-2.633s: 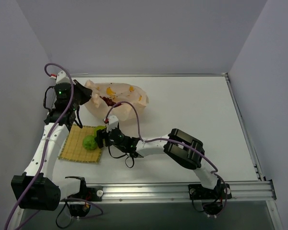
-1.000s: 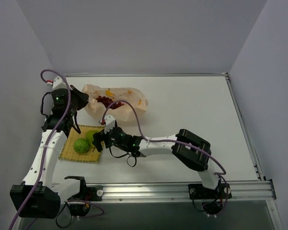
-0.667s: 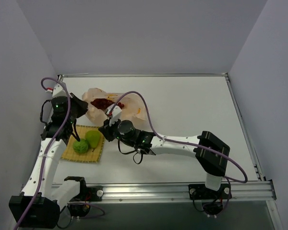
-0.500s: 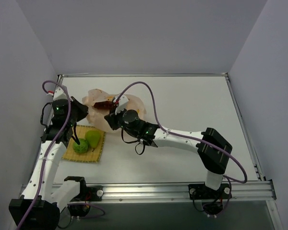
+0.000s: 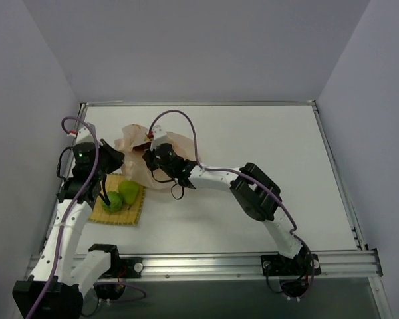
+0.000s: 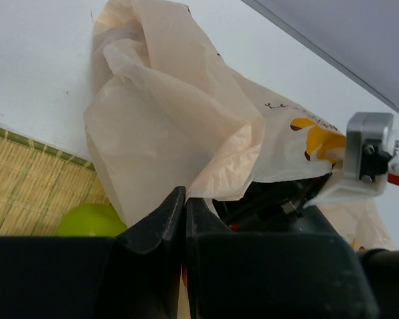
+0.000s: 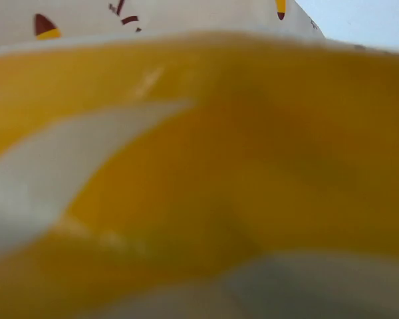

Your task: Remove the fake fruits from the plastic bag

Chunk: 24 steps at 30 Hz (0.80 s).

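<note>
The left gripper [image 6: 184, 198] is clenched, pinching a fold of the bag [image 6: 159, 113] at its 9 o'clock edge, with the film held up off the worktop [image 5: 266, 139]. The right gripper [image 5: 148, 159] is pushed into the bag mouth from 4 o'clock. Its fingers are buried in film and the right wrist view is only yellow blur on the lens, so I cannot tell if the nearly shut jaws are holding anything.

The bag sits crumpled at 10 o'clock of the worktop. The round green fruit [image 5: 111, 202] and pear [image 5: 128, 191] are out, side by side on the mat [image 5: 130, 215], just beside the bag at its 7 o'clock. A dark red patch shows in the top view, likely the grapes inside the bag under the right gripper.

Step, my read: reaching in for the last fruit. The next move needs a grip on the grapes, not film, then a pull-back toward 5 o'clock.

Room: the left wall and back edge are close to the bag, and the left arm hangs over the mat's 9 o'clock side. The worktop is wide open from 12 to 5 o'clock.
</note>
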Tool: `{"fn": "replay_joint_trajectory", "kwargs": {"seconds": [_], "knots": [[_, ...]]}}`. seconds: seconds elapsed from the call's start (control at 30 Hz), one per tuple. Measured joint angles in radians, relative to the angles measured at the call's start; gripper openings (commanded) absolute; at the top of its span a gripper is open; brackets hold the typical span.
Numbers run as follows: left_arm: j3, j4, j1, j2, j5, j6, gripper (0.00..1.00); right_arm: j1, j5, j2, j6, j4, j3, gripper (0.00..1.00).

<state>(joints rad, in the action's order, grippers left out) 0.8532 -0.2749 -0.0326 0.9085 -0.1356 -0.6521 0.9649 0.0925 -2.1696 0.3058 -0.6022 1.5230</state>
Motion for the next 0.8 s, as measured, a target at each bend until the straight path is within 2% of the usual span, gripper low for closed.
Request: {"fn": "replay_joint_trajectory", "kwargs": {"seconds": [0.07,0.23,0.4,0.6,0.63,0.73,0.77,0.8], "knots": [[-0.007,-0.018,0.0,0.002,0.0,0.004,0.02,-0.003,0.003,-0.055,-0.001,-0.006,0.044,0.13],[-0.007,-0.053,-0.001,0.01,0.002,0.017,0.02,-0.024,0.039,-0.191,-0.012,-0.035,0.171,0.22],[-0.007,-0.106,-0.011,0.011,0.007,0.031,0.02,-0.039,0.094,-0.313,-0.02,-0.036,0.316,0.36],[-0.007,-0.135,-0.014,0.015,0.01,0.042,0.02,-0.043,0.161,-0.367,-0.042,-0.026,0.389,0.49],[-0.007,-0.136,-0.014,0.017,0.01,0.043,0.02,-0.043,0.171,-0.371,-0.048,-0.021,0.398,0.58],[-0.007,-0.137,-0.019,0.021,0.009,0.044,0.02,-0.043,0.208,-0.381,-0.057,-0.019,0.423,0.73],[-0.007,-0.137,-0.02,0.021,0.009,0.043,0.02,-0.043,0.219,-0.381,-0.059,-0.014,0.426,0.82],[-0.007,-0.137,-0.021,0.022,0.009,0.043,0.02,-0.044,0.231,-0.382,-0.06,-0.012,0.432,0.85]]}}
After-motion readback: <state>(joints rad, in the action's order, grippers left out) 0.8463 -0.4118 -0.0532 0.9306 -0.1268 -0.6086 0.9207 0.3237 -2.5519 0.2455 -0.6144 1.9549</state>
